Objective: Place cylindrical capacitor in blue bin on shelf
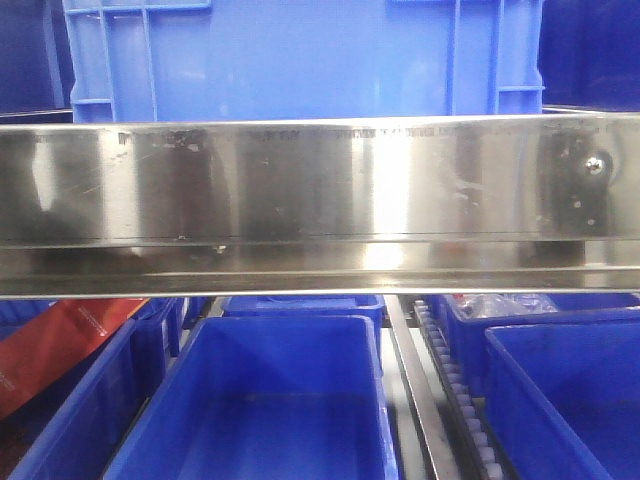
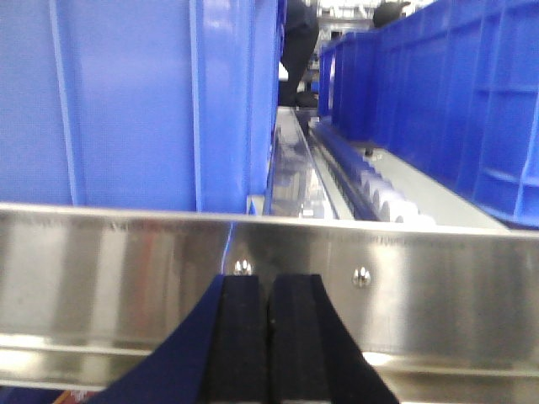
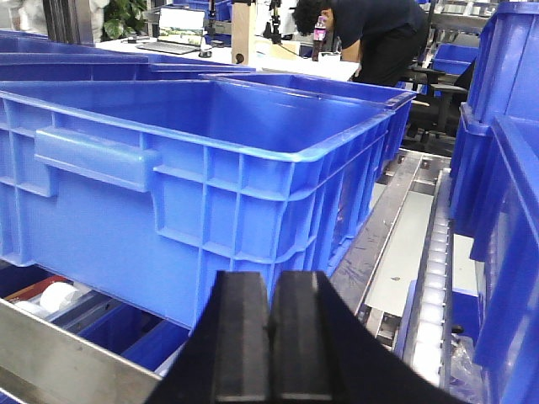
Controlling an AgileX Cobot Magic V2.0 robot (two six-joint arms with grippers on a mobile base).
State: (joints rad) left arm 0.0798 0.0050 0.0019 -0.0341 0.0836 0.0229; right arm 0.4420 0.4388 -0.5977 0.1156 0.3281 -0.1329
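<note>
shelf rail [image 1: 300, 195] fills the middle, shiny and scratched. a big blue crate [image 1: 300, 55] sits right above it. below, an open blue bin [image 1: 250, 420], roller track [image 1: 460, 400] beside it, red strip [image 1: 55, 350] far left.

A warehouse-like workshop: steel shelf [image 1: 320, 190] with roller tracks [image 3: 434, 278], blue bins [image 3: 210, 168], office desks behind.
</note>
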